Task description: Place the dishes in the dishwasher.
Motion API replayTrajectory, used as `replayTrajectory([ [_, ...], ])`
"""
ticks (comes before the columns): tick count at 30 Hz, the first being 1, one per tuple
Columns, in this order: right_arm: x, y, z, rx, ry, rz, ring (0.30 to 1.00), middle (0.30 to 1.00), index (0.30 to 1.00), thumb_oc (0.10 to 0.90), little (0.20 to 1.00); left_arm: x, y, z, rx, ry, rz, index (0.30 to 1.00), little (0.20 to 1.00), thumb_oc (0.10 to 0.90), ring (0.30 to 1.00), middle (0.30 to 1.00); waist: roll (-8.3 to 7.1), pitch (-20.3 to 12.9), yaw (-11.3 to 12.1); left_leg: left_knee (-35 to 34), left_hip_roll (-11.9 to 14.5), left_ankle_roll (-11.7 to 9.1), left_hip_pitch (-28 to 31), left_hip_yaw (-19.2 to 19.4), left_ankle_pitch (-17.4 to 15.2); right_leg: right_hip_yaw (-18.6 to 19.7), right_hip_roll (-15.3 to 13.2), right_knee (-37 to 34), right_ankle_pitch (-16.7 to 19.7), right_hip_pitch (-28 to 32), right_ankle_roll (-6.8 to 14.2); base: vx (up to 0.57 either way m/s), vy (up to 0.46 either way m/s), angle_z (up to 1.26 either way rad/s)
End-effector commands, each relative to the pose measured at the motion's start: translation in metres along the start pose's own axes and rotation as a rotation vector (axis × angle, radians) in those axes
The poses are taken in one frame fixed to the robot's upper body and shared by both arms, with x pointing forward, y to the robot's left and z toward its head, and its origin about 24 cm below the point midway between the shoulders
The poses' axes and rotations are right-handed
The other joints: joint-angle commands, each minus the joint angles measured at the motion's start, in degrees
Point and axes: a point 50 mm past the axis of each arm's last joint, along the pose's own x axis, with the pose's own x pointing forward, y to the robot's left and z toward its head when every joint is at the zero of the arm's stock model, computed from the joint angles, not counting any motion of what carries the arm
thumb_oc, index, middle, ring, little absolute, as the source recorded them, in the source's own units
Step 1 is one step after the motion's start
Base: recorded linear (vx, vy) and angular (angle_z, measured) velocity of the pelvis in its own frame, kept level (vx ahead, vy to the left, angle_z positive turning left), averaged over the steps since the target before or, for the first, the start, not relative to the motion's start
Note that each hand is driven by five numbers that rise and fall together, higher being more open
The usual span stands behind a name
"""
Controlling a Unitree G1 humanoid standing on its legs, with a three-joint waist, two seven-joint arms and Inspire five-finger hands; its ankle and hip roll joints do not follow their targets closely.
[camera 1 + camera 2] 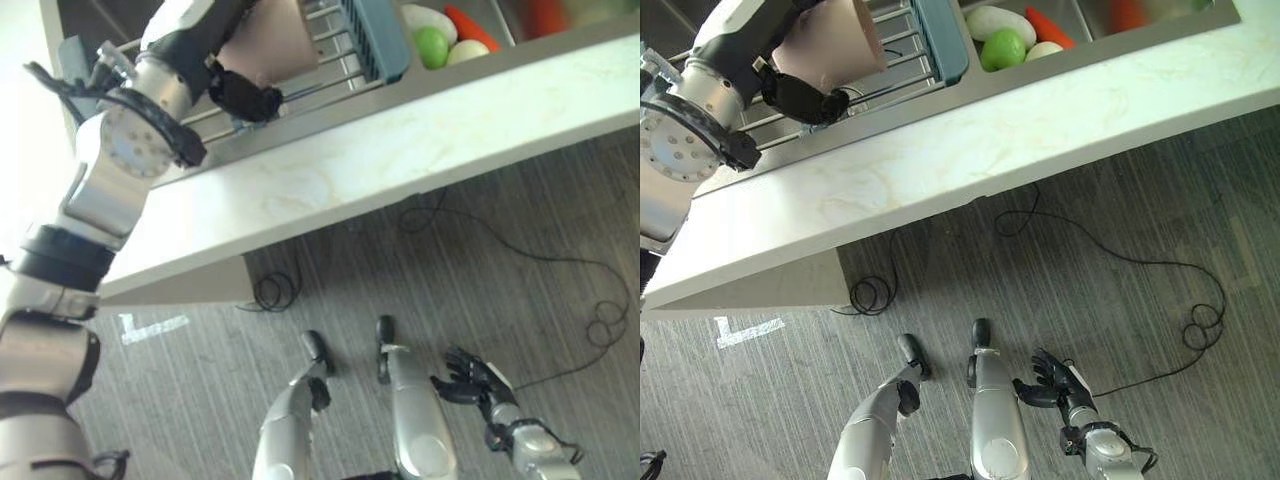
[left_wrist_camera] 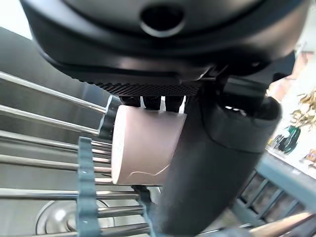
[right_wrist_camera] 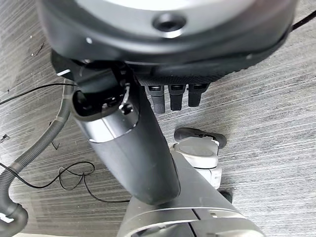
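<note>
One cup (image 2: 143,145) lies on the rack (image 1: 895,75) at eleven o'clock, your left robot hand open around it, not yet gripping. Your right robot hand (image 1: 1055,380) hangs at five o'clock above the floor (image 1: 1120,230), fingers loosely curled, holding nothing.

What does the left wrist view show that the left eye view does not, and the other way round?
The left wrist view alone shows the open thumb beside the pink cup from close up. The left eye view shows the white counter, the green and orange items beyond it, and the right hand hanging low over the floor with relaxed fingers. Both show the left hand open at the cup, which rests on the metal rack bars.
</note>
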Motion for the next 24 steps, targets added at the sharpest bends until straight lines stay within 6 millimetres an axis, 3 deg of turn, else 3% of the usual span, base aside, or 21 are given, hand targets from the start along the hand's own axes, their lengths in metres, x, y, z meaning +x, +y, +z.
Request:
replayTrajectory([
  [1,-0.004,0.006,0.01,0.039,-0.093,0.025,0.9,0.9,0.9,0.8,0.9,-0.025,-0.033,-0.053,0.098,0.243,-0.178,0.9,0.9,0.8,0.9,0.9,-0.62,-0.95,-0.15,5.44,7.26,-6.49,-0.18,-3.44,-6.01,3.75,-3.75,-7.88,2.85,0.08,10.92,0.0,0.0,0.0],
  [11,-0.004,0.006,0.013,0.047,-0.105,0.034,0.9,0.9,0.9,0.8,0.9,-0.025,-0.043,-0.061,0.17,0.289,-0.294,0.9,0.9,0.8,0.9,0.9,-1.06,-0.95,-0.63,5.44,7.5,-6.4,-0.86,-3.18,-5.85,3.72,-3.43,-7.88,3.07,-0.87,10.98,0.0,0.0,0.0],
  [12,-0.004,0.006,0.014,0.046,-0.105,0.035,0.9,0.9,0.9,0.8,0.9,-0.024,-0.044,-0.061,0.17,0.288,-0.297,0.832,0.832,0.755,0.832,0.832,-1.11,-0.95,-0.7,5.44,7.56,-6.38,-0.88,-3.07,-5.86,3.71,-3.44,-7.88,3.06,-0.91,10.99,0.0,0.0,0.0],
  [13,-0.004,0.006,0.014,0.046,-0.105,0.036,0.9,0.9,0.9,0.8,0.9,-0.023,-0.045,-0.059,0.174,0.276,-0.293,0.3,0.3,0.4,0.3,0.3,-1.16,-0.95,-0.76,5.44,7.6,-6.41,-0.82,-3.02,-5.89,3.72,-3.41,-7.88,3.01,-0.87,10.98,0.0,0.0,0.0],
  [24,-0.008,0.007,0.001,0.024,-0.066,0.033,0.9,0.9,0.9,0.8,0.9,-0.029,-0.042,-0.055,0.065,0.221,-0.217,0.3,0.3,0.4,0.3,0.3,-0.94,-1.05,-0.15,5.44,7.17,-6.33,6.41,-3.08,-7.29,2.33,-3.17,-7.88,1.0,6.64,10.25,0.0,0.001,-0.01],
])
